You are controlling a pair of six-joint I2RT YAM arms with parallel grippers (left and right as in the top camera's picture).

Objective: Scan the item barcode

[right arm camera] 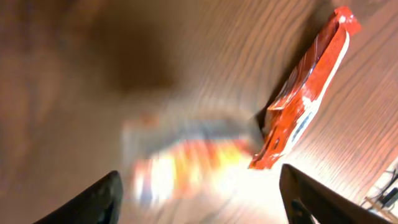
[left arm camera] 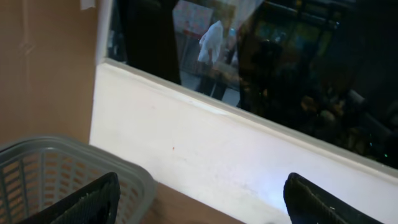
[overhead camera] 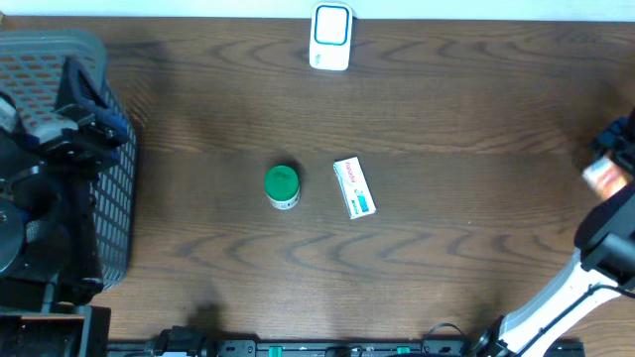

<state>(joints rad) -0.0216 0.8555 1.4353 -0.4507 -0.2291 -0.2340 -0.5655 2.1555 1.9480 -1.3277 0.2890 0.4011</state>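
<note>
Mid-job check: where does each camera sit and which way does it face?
Overhead: above the table, looking straight down on scanner, basket; left arm, right arm at edges.
Left wrist: on the left gripper, fingers showing, facing past the basket rim at a white ledge, dark window.
Right wrist: on the right gripper, fingers showing, facing the tabletop and an orange packet.
Overhead and left wrist share the basket.

The left gripper [left arm camera: 202,202] has its two black jaws far apart at the bottom of the picture, with a grey basket [left arm camera: 37,168] full of little holes just behind the left one, a long white ledge [left arm camera: 205,143] beyond it, and a dark window [left arm camera: 280,62] above the ledge.
</note>
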